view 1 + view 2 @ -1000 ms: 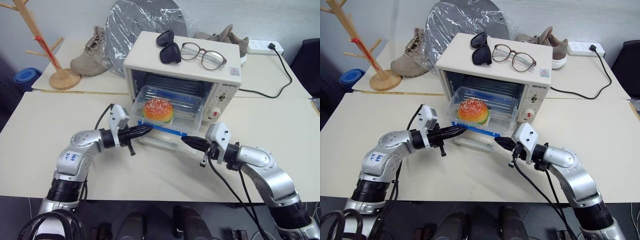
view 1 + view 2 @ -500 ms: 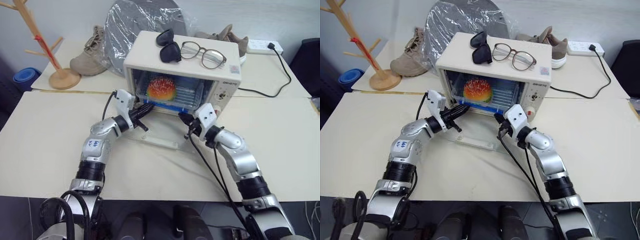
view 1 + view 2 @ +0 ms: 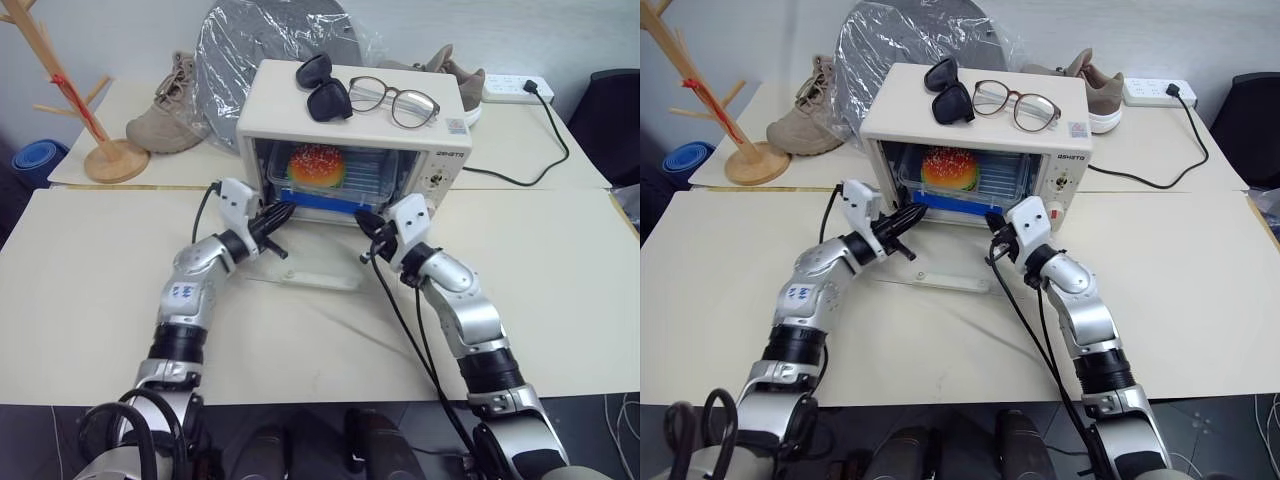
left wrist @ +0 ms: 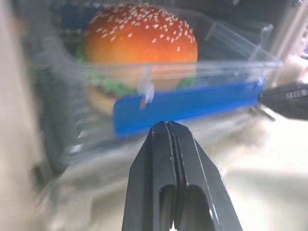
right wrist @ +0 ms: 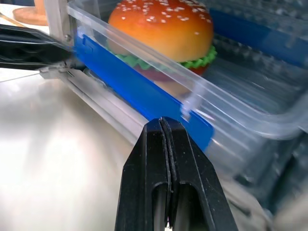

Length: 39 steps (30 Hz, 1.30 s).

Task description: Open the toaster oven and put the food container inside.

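At the toaster oven mouth, both arms reach forward, level.

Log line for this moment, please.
toaster oven: door down | food container: inside | left gripper: shut, at container | right gripper: shut, at container

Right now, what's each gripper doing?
Left gripper: shut, holding nothing.
Right gripper: shut, holding nothing.
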### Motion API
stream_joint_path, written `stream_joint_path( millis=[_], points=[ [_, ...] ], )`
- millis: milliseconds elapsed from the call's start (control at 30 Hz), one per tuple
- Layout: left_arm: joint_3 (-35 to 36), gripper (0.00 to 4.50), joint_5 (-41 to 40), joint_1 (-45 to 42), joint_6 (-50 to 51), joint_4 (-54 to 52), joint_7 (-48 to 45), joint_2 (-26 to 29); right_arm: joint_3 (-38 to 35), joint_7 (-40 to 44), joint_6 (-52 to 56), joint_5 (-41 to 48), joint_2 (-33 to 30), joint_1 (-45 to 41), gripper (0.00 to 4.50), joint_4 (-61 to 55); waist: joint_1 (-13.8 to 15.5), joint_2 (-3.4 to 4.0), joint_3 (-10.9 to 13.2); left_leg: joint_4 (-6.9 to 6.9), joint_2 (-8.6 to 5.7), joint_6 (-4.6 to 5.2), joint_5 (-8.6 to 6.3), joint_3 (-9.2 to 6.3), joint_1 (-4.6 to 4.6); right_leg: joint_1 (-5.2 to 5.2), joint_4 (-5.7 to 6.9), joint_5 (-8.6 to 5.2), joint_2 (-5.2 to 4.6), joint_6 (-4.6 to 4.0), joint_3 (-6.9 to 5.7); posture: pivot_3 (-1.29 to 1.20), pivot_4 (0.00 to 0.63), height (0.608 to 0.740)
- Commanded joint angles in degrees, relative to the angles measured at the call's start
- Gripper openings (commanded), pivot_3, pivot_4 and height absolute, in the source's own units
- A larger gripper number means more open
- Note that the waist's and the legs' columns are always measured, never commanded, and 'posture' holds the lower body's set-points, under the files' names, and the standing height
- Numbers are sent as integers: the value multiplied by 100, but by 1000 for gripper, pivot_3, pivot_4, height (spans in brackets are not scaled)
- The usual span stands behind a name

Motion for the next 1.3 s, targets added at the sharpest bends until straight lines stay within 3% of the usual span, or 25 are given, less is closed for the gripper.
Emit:
stream_joint_path(
  millis=[33,200,333,533,833,1100,1200,1300],
  points=[
    [393,181,-681,556,580,-1339,-499,549,-275,491,330,544,-336,308,6,-928,-2,0,0,-1,0,1,-1,0,0,-1,0,0,0,0,1,0,150,740],
    [1014,1431,-1160,1767,473,-2123,-1985,1960,-662,1597,508,1053,-1453,940,0,-1324,-55,3,1,-30,1,1,-2,-4,7,5,-19,-2,-3,-3,1,0,150,740],
    [1635,2699,-1344,2566,-130,-1440,-3719,2938,-747,2351,-323,608,-2272,1113,0,55,-62,3,1,-53,-2,31,-17,-3,36,23,-44,-6,-10,-11,0,0,150,740],
    [1650,4464,-1520,2430,-194,-1316,-4071,3082,-201,2993,-1214,296,-2018,817,0,1347,-70,5,2,-60,1,28,-15,-10,42,21,-33,-16,-10,-29,-11,0,150,740],
    [2196,4464,-2257,2400,698,-1893,-2799,2549,-213,3378,-1792,824,-1111,749,0,1069,-82,5,1,-62,12,-1,-1,-7,35,10,-4,-15,0,-28,-9,0,150,740],
    [2644,4464,-2277,2728,698,-2248,-1850,2081,-1358,2702,-1516,2419,-224,-269,0,809,-80,6,2,-61,9,-8,2,-11,36,11,-5,-14,-4,-27,-9,0,150,740],
    [2626,4464,-2137,2888,527,-2251,-1850,2094,-1646,2567,-1136,2791,-238,-777,0,934,-80,7,3,-62,9,-12,4,-13,36,9,-5,-14,-4,-27,-11,0,150,740],
    [2548,4490,-1586,3213,-111,-1987,-2117,2220,-1501,3254,-501,2912,-787,-583,175,695,-47,7,2,-69,10,-12,2,-20,32,13,-18,-16,-7,-29,-18,0,150,740]
  ],
)
